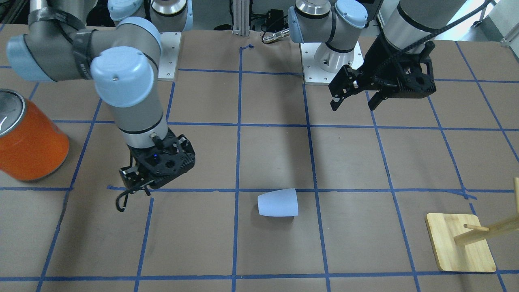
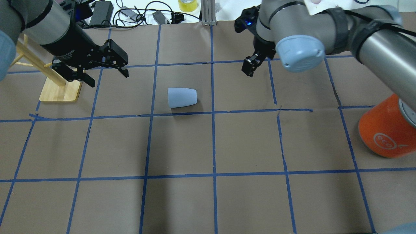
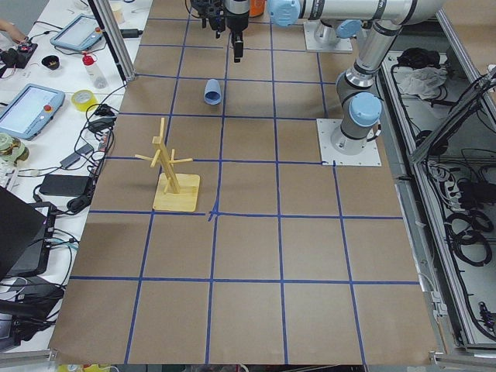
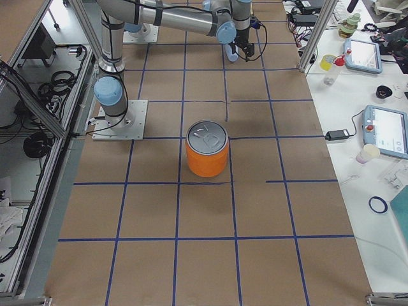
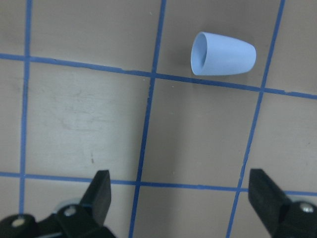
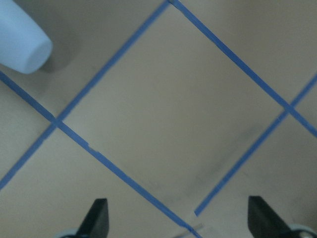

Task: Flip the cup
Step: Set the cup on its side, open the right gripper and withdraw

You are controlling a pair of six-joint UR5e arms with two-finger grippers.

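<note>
Table (image 2: 247, 146): one, papered brown and gridded with blue tape, is lying under both sets of jaws.
Arms: two are reaching in over the table, one from each side.
Orange can (image 2: 386, 130): one is standing upright, well outside the right jaws and away from the cup.
Wooden rack (image 2: 60, 91): one is standing in front of the left jaws, on their outer side.
Left gripper (image 5: 181, 188): one is hanging above the table with its jaws spread wide, gripping nothing.
Right gripper (image 6: 178, 213): one is hovering with its jaws seemingly wide, though only the fingertips are showing at the wrist view's edge; nothing is sitting between them.
Cup (image 2: 182, 97): one, small, smooth, pale blue-white and tapered, is lying on its side between the two grippers and apart from both, its open mouth facing the left jaws and its closed base pointing towards the right jaws.
</note>
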